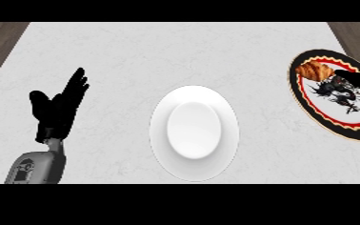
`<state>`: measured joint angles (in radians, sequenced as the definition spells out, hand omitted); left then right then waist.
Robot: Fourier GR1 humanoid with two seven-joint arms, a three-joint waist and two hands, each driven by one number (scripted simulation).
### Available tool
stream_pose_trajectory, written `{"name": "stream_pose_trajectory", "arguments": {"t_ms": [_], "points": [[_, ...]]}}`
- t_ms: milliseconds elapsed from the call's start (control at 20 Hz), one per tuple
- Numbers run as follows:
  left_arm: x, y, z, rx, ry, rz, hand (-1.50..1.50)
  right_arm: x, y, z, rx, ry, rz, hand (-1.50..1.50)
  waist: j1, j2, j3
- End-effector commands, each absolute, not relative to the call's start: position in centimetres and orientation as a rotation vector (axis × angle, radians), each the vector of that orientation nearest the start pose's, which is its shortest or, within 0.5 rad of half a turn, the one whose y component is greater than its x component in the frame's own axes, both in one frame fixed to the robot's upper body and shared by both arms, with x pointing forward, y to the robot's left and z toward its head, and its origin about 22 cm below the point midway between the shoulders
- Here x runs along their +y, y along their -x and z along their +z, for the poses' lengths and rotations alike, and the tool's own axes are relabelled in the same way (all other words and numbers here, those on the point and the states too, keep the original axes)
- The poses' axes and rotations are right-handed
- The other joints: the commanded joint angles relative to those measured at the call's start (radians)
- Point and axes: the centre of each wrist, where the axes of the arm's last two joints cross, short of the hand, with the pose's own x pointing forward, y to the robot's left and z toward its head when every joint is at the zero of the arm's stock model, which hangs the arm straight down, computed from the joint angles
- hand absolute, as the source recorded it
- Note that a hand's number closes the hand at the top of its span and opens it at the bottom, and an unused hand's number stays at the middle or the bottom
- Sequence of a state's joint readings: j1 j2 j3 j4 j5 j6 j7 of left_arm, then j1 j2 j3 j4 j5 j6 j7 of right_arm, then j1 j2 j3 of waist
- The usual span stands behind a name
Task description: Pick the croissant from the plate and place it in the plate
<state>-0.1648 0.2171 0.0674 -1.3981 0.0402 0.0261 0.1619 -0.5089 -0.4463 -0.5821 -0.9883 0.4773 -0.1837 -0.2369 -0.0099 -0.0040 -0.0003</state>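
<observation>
The left hand (57, 107) is showing as matte black all over, its fingers (76, 83) slim and tapering. Its forearm (36, 167) is showing as a grey cylindrical shell bearing a small dark marking on its side.

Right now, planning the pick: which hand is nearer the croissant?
Right. The right hand reaches over the patterned plate just beside the croissant; the left hand rests open far across the counter.
</observation>
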Motion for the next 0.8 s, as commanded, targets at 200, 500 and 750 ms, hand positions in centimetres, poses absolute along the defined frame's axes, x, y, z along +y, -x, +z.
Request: {"name": "stream_pose_trajectory", "arguments": {"t_ms": [200,500,750], "points": [[30.3,-26.9,1.1,-1.396,-0.180,-0.069,0.00,-45.8,-30.8,11.0,-1.632,0.694,-0.181,-1.50,0.000,-0.001,0.000],[29.0,-28.9,2.0,-1.417,-0.178,-0.090,0.00,-48.3,-26.2,8.8,-1.676,0.645,-0.210,-1.50,0.003,0.003,0.000],[29.1,-28.7,2.7,-1.402,-0.167,-0.074,0.00,-50.2,-24.6,8.3,-1.689,0.680,-0.204,-1.50,0.008,0.004,0.000]]}}
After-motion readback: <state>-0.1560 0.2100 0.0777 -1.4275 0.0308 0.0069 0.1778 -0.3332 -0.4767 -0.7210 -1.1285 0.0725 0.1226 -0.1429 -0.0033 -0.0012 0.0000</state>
